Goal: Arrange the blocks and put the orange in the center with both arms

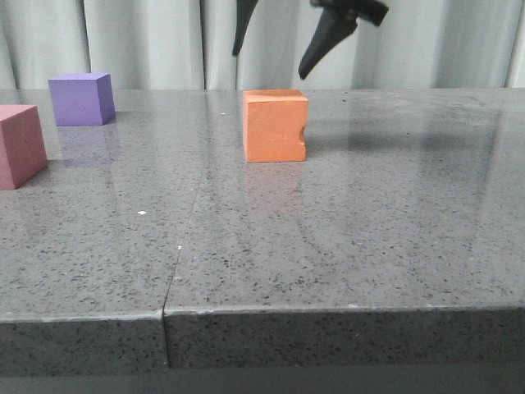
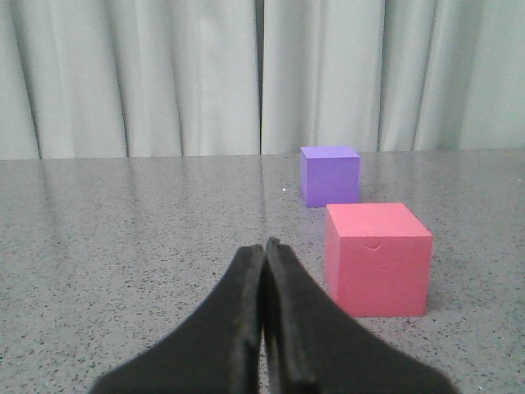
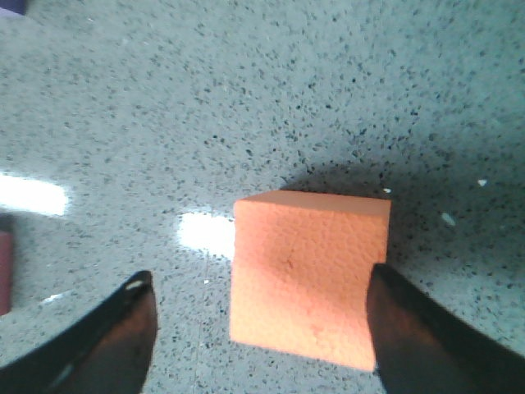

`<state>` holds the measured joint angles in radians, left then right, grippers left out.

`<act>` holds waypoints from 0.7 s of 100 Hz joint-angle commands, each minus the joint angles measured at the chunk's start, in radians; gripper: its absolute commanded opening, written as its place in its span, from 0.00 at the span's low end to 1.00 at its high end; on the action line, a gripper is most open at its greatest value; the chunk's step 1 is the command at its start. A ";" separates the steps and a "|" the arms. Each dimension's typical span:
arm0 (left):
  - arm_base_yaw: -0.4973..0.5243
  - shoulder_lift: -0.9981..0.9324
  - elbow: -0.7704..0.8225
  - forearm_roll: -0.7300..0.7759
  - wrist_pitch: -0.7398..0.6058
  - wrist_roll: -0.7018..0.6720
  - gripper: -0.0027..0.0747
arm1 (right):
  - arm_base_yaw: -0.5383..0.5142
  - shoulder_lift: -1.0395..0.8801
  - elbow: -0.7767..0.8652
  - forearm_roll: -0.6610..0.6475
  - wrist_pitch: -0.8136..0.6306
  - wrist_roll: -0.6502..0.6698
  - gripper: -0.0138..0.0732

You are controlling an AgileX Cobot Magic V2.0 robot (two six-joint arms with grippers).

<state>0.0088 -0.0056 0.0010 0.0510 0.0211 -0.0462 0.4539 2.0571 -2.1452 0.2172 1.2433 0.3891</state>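
Two grippers are accounted for. Right gripper (image 1: 271,66) hangs in the air above the orange cube (image 1: 276,125), its fingers spread wide and holding nothing; the right wrist view shows the cube (image 3: 308,275) on the table below, between the two fingertips. Left gripper (image 2: 264,246) is pressed fully closed with nothing between its fingers, well above the table (image 1: 328,246), with the pink cube (image 2: 377,258) just beside it and the purple cube (image 2: 330,175) beyond that. From the front, the orange cube sits near the middle of the tabletop, notch on its right edge, while the pink cube (image 1: 20,145) and purple cube (image 1: 80,98) sit together at the far left, well apart from it. Judgement: the orange appears placed; the other two cubes are not yet arranged around it.
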 commanded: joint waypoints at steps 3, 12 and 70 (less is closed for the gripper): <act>-0.007 -0.029 0.040 -0.009 -0.079 -0.002 0.01 | 0.002 -0.108 -0.028 -0.017 0.091 -0.016 0.64; -0.007 -0.029 0.040 -0.009 -0.079 -0.002 0.01 | 0.002 -0.137 -0.027 -0.041 0.091 -0.025 0.45; -0.007 -0.029 0.040 -0.009 -0.079 -0.002 0.01 | 0.002 -0.437 0.287 -0.149 0.066 -0.065 0.08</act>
<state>0.0088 -0.0056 0.0010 0.0510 0.0211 -0.0462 0.4539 1.7294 -1.9255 0.0951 1.2508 0.3353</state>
